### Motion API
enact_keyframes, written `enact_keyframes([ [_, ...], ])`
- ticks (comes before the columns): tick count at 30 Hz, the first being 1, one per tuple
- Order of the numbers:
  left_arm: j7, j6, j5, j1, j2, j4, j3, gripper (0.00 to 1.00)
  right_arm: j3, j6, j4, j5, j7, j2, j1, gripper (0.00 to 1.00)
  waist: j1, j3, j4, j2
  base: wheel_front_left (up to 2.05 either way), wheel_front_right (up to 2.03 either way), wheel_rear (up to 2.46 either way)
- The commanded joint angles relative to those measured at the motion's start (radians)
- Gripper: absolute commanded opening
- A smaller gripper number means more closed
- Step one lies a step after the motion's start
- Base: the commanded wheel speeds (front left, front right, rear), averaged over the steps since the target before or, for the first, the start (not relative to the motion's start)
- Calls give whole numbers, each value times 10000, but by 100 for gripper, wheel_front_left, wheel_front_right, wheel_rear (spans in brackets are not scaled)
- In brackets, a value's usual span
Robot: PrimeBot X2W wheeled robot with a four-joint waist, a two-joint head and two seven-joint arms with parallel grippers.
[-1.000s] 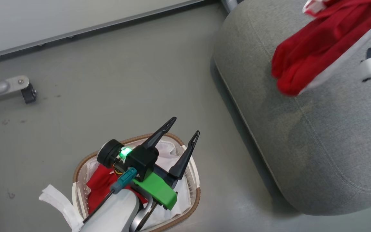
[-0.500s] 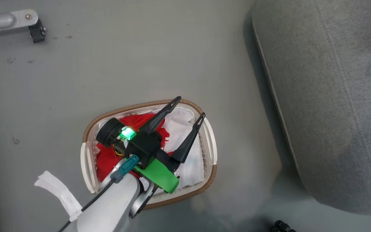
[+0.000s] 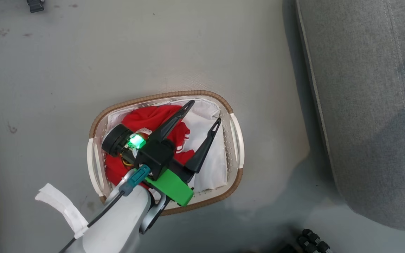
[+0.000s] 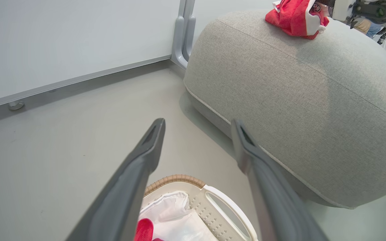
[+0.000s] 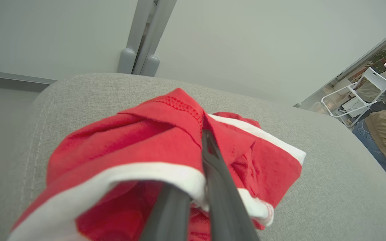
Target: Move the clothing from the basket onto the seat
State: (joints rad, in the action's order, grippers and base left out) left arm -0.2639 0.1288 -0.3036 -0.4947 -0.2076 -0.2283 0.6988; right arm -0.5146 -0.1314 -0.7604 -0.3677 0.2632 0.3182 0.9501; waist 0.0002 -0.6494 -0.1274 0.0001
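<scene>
The white basket (image 3: 160, 96) with its brown rim stands on the floor, holding red clothing (image 3: 146, 117) on a white liner. My left gripper (image 3: 205, 112) hangs open over the basket's right half with nothing between its fingers; the left wrist view has it (image 4: 198, 124) above the basket's rim (image 4: 179, 179). The grey seat (image 3: 371, 105) lies to the right. On the seat's top (image 4: 313, 100) lies more red clothing (image 4: 293, 18). My right gripper (image 5: 204, 142) is shut on that clothing (image 5: 139, 140), which rests on the seat (image 5: 330, 187).
A pale wall with a metal post (image 4: 183, 36) runs behind the seat. A caster (image 3: 35, 5) sits at the far left of the floor. A white folding chair (image 5: 357, 93) and a person's jeans-clad leg (image 5: 377, 154) are beyond the seat's right end.
The head camera has tilted down and swung, so the basket sits higher in view and the right arm with its red garment has left the picture. The left gripper stays open over the basket.
</scene>
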Motion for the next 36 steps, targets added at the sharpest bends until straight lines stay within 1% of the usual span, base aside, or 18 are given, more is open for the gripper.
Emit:
enact_keyframes([
  [1, -7, 22, 73, -57, 4, -18, -62, 100, -1, 14, 19, -96, 25, -99, -272, 100, -2, 62, -61, -1, 0, 0, 0],
  [5, -7, 21, 35, 52, 15, -81, -144, 100, 221, 14, 211, 1, 25, -357, -544, 100, -2, 280, -233, -1, 0, 0, 0],
  [8, -7, 22, -47, 218, 45, -145, -248, 100, 592, 14, 442, 58, 23, -526, -1030, 100, -2, 587, -384, -1, 0, 0, 0],
  [14, -7, 24, -240, 535, 229, -229, -501, 100, 943, 14, 821, 377, 25, -648, -2006, 100, -2, 1394, -568, -1, 0, 0, 0],
  [19, -7, 27, -407, 826, 423, -309, -708, 100, 1185, 14, 1174, 657, 25, -703, -2676, 100, -2, 2075, -555, -1, 0, 0, 0],
  [23, -7, 29, -582, 1055, 580, -353, -1005, 100, 1542, 14, 1478, 814, 25, -775, -2930, 100, -2, 2636, -405, -1, 0, 0, 0],
  [27, -7, 30, -745, 1362, 803, -384, -1514, 100, 2055, 14, 1603, 1040, 25, -866, -2811, 100, -2, 3239, -109, -1, 0, 0, 0],
  [31, -7, 30, -814, 1751, 961, -430, -2169, 100, 2534, 14, 1788, 1416, 25, -1182, -2687, 100, -2, 3842, 291, -1, 0, 0, 0],
  [36, -7, -33, -735, 2396, 1221, -470, -3280, 100, 3000, 14, 2014, 1950, 25, -1762, -3081, 100, -2, 4525, 779, -1, 0, 0, 0],
])
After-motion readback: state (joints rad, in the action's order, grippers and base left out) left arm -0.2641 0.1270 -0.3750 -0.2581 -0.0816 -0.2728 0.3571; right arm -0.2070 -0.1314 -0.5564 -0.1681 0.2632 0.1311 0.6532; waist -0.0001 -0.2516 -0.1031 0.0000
